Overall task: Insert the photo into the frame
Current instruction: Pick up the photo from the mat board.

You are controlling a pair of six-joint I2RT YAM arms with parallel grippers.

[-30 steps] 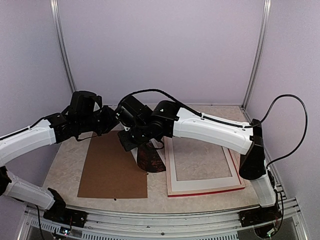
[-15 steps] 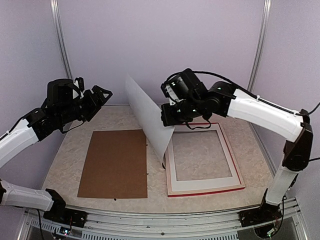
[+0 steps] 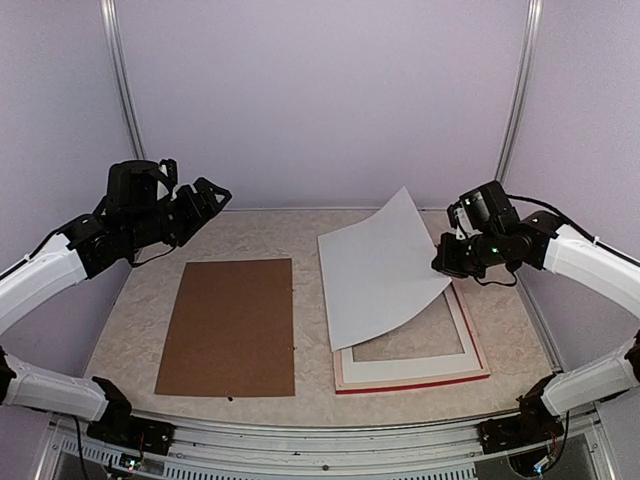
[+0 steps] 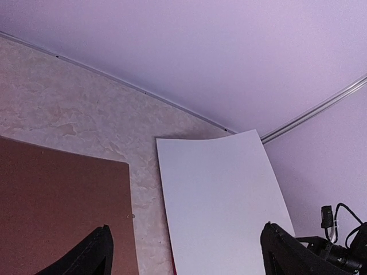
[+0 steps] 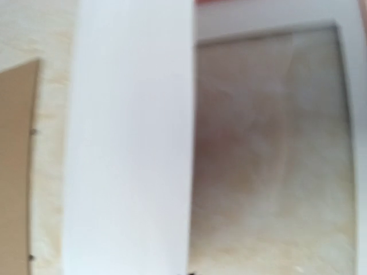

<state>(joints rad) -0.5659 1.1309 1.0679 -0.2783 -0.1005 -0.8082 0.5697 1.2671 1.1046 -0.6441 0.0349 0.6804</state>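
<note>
Right half of the bench (image 3: 260,235): the frame (image 3: 420,386) lies flat, with its red outer edge showing along the near side. A white mat board (image 3: 400,371) sits inside it, and the marbled bench top shows through the mat's window.

The photo (image 3: 380,270) is above the frame's left and far part, blank white back up. It is tilted. Its near-left corner is down at the frame's left rail, and its right edge is lifted off the mat. It bows slightly along its length. The printed face is turned down and cannot be seen.

The right gripper (image 3: 446,264) is at the photo's raised right edge, over the frame's right rail. Its jaws are pressed together on the sheet, pinching that edge. The right wrist view is blurred: a white band of photo back, the mat window beside it, and a strip of brown at the left margin.

The left gripper (image 3: 196,181) is held high over the far-left corner of the bench, well apart from the photo. Its fingers (image 4: 94,255) are spread wide with nothing between them. Its wrist view looks across the bench toward the photo's white back.

Left half of the bench: the brown backing board (image 3: 230,325) lies flat, just beside the frame and apart from it.
</note>
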